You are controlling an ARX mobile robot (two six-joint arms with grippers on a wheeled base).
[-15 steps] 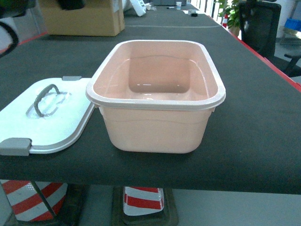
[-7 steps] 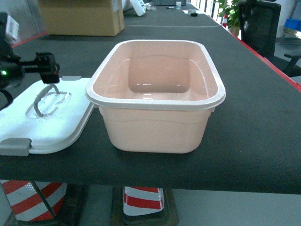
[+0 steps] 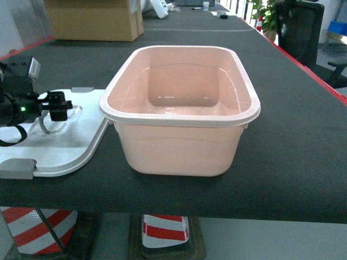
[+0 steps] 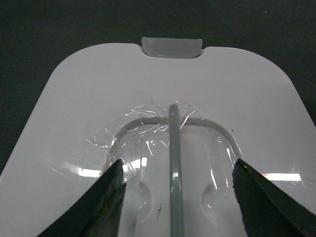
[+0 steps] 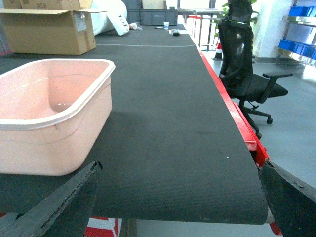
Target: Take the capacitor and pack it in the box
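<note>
Pale pink rounded-rectangular plastic tub (image 3: 179, 108), white-rimmed, uncovered, upright on the black matted table (image 3: 293, 135); interior bare, no capacitor discernible in any view; white plastic lid (image 3: 59, 143) with grey handle (image 4: 174, 168) and grey clips lying flat just left of the tub, the handle standing up under a patch of clear film; left gripper (image 4: 175, 190) poised over the lid, jaws parted, one finger either side of the handle, not touching it; right gripper (image 5: 177, 207) spread wide above the table's near edge, right of the tub, holding nothing; brown cardboard carton (image 3: 95, 19) at far left; black office chair (image 5: 247, 74) beside the table's red edge.
</note>
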